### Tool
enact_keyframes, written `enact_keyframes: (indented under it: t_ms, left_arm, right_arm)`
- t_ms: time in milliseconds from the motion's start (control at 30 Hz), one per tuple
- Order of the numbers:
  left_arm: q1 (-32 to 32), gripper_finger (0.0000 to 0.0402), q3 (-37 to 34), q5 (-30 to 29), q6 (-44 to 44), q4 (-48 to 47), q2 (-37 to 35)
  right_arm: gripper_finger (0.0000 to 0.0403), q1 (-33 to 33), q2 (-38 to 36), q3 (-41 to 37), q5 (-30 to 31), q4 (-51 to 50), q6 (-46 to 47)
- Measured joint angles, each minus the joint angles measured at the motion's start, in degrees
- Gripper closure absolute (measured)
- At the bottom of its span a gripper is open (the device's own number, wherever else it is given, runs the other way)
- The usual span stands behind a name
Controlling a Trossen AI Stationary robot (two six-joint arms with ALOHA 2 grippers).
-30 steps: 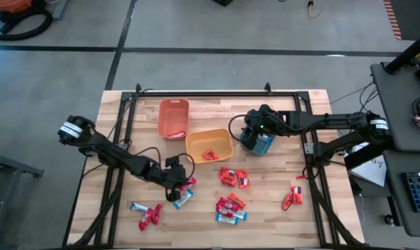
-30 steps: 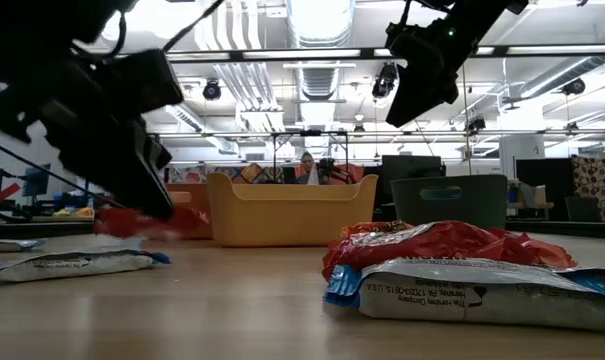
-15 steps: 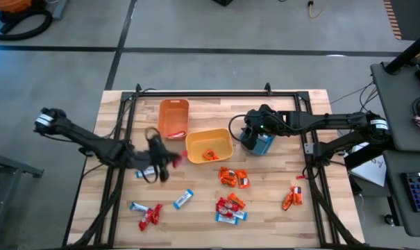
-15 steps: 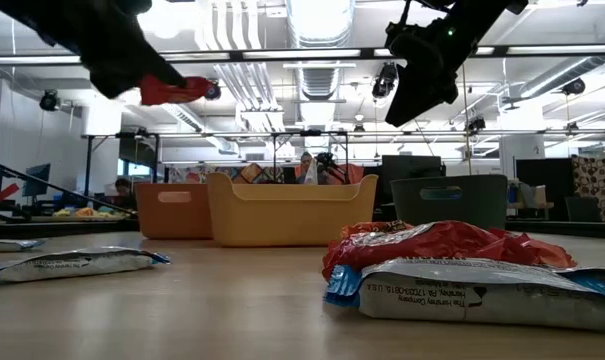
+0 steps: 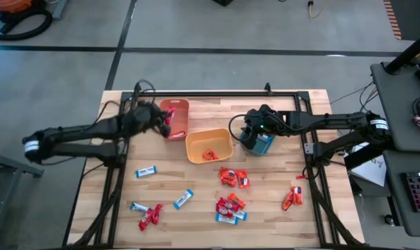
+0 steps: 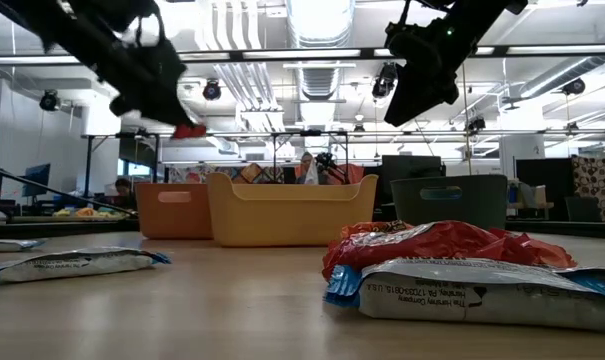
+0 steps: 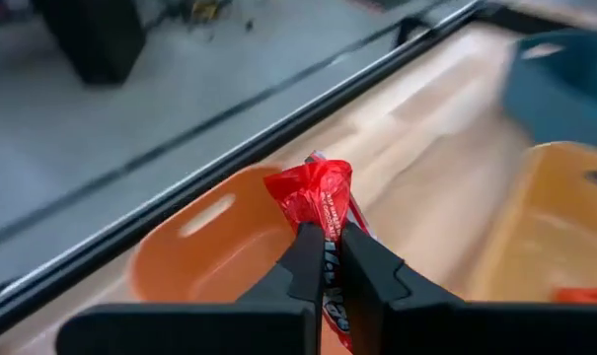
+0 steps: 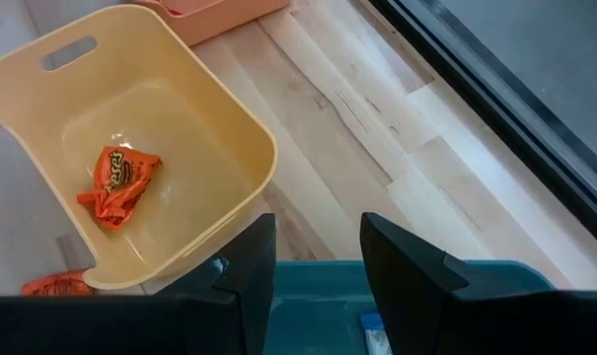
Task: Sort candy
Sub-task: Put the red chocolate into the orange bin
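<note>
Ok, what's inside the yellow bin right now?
One orange packet lies on the floor of the yellow bin, seen from the right wrist and from above. The near wall hides part of the floor in the wrist view; nothing else shows inside.

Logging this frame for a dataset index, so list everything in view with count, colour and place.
Orange bin: one, table's far side.
Yellow bin: one, centre, holding one orange packet.
Teal bin: one, right of the yellow bin.
Loose candy: many, red, orange, blue-and-white, scattered over the near half.
Red candy: one, held over the orange bin.
Left gripper: shut on the red candy.
Right gripper: open, above the teal bin.
</note>
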Motion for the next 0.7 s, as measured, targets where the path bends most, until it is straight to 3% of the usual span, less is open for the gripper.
enact_keyframes:
  t_ms: [133, 233, 500, 700]
  left_arm:
    - [10.45, 0.0400, 0.00, 8.75, 2.62, 3.04, 4.86]
    - [14.43, 0.0400, -0.02, 13.10, 3.98, 5.51, 8.70]
    - [15.01, 0.0398, 0.71, 13.27, 4.37, 7.97, 15.98]
    - [15.01, 0.0367, 1.41, 13.07, 4.03, 8.02, 18.91]
  right_arm:
    - [0.0259, 0.00, 0.00, -0.02, 0.01, -0.01, 0.68]
    - [0.0259, 0.01, 0.02, -0.02, 0.02, -0.02, 1.00]
    - [0.0259, 0.01, 0.02, -0.39, 0.01, -0.01, 1.03]
    - [0.0259, 0.00, 0.02, -0.87, 0.02, 0.00, 1.03]
